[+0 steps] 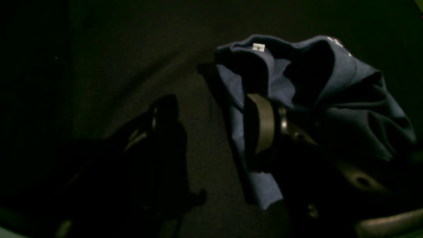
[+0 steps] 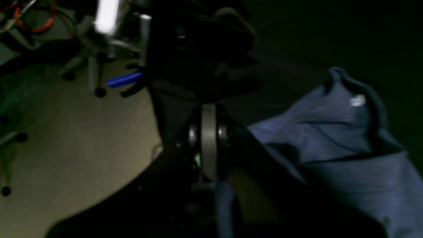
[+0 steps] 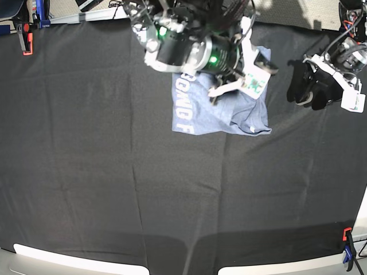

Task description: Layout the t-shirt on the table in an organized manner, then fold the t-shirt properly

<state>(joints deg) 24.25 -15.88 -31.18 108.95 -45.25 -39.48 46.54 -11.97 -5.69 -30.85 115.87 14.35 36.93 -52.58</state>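
On the black surface (image 3: 86, 172) we see the shirt (image 3: 241, 117) bunched at the far edge; our right end effector (image 2: 209, 155) is shut and empty above it; the left end effector (image 3: 312, 91), spread apart, waits just beside it.

Your t-shirt (image 3: 221, 114): light heathered blue-grey cotton, bunched and creased, partly hidden under an arm, with white block letters showing along its left side in the base view and a small white tag inside the collar. It lies toward the far edge of your table (image 3: 114, 189), a wide wrinkled black cloth surface.
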